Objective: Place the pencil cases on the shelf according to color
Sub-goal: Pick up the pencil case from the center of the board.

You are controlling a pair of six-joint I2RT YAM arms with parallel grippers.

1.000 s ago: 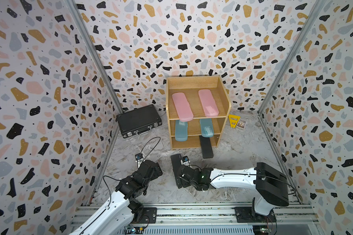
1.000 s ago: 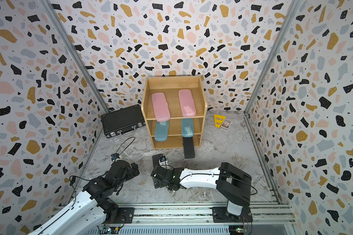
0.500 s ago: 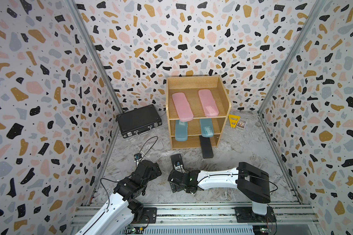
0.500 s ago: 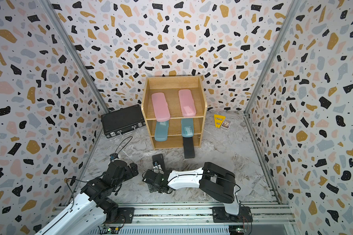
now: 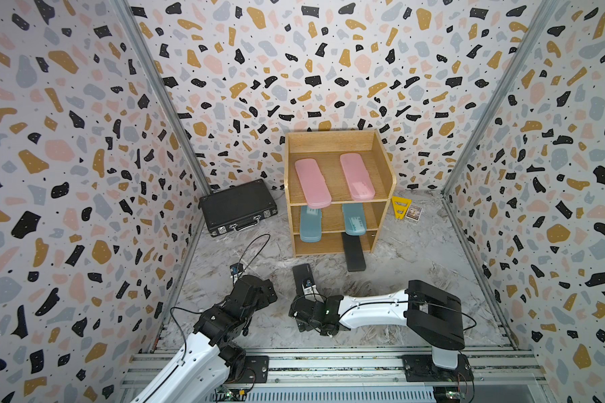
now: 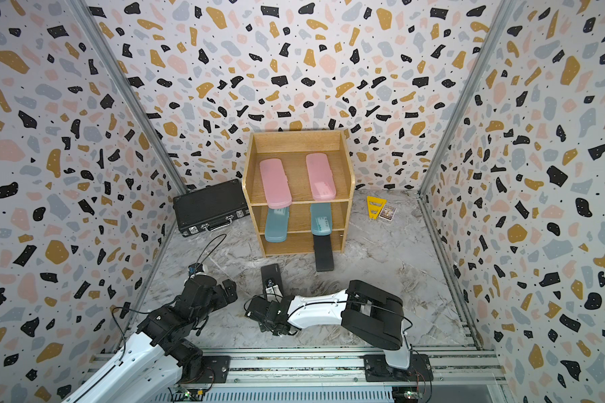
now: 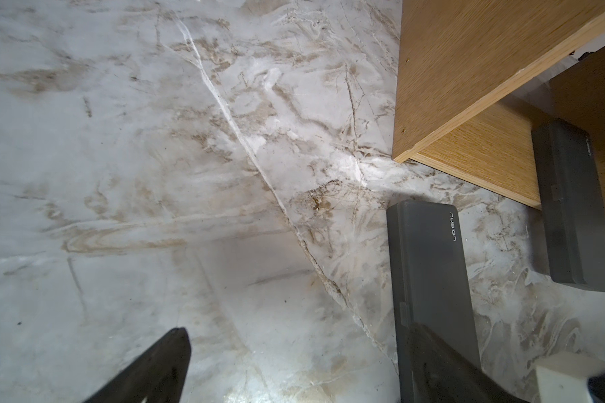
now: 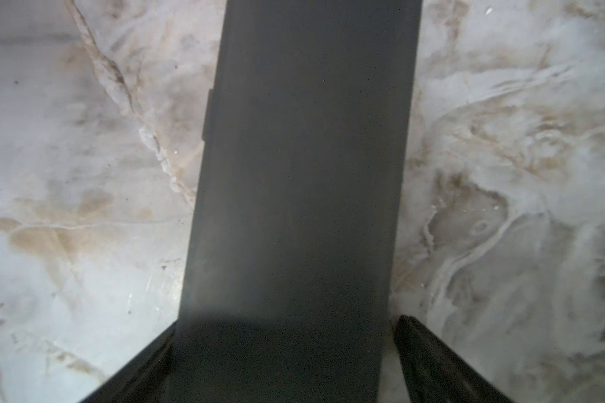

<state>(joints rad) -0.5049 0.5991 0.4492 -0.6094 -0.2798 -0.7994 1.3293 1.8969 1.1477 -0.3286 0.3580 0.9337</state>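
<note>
Both top views looked down from high above my base rail [image 5: 329,364], facing the shelf [image 5: 329,141] at the back. My wrist cameras stared closely at the marble floor [image 7: 154,174], sharing the loose black pencil case [image 7: 426,265].

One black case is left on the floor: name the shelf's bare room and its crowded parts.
Free: the bottom tier's left half, between the shelf's left wall and the black case lying on the right. Crowded: the top tier, with two pink cases, and the middle tier, with two teal cases.
</note>
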